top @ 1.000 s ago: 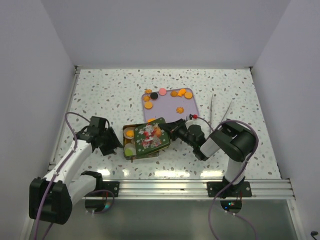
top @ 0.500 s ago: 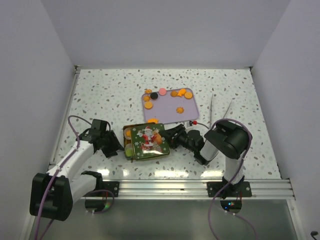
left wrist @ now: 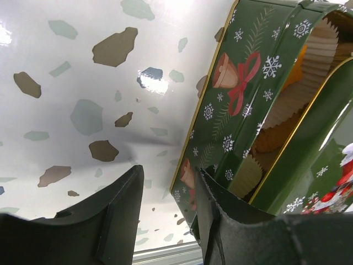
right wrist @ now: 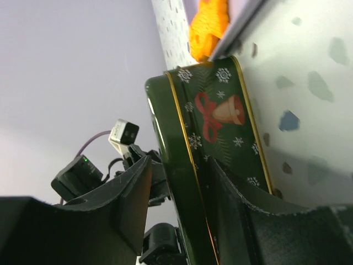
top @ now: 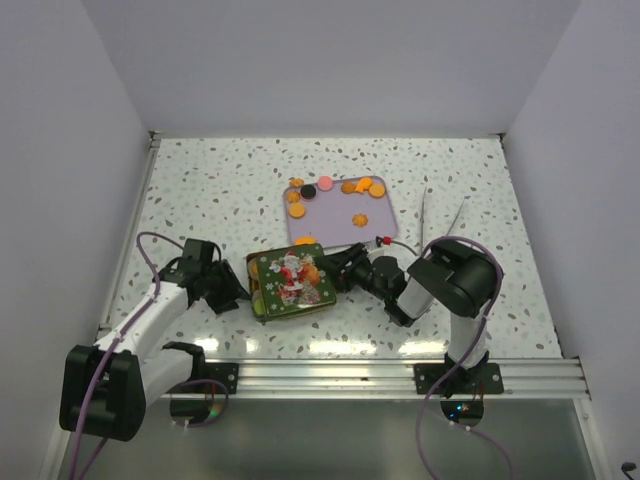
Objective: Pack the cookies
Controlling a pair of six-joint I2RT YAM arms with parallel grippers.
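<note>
**Lid Askew, Cookies Left Outside**

On the speckled table [top: 200,190], most cookies [top: 352,187] are seen on the lavender tray [top: 335,228]. Few lie in the Christmas tin [top: 262,300]. Both jaws are spread: the left gripper [left wrist: 168,176] beside the tin wall, the right gripper [right wrist: 176,165] astride the offset lid [top: 292,280]. Unheld, the lid may be nudged crooked and jammed.

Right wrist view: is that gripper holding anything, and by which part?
Apparently nothing: the right gripper stands open astride the edge of the green Christmas tin lid.
</note>
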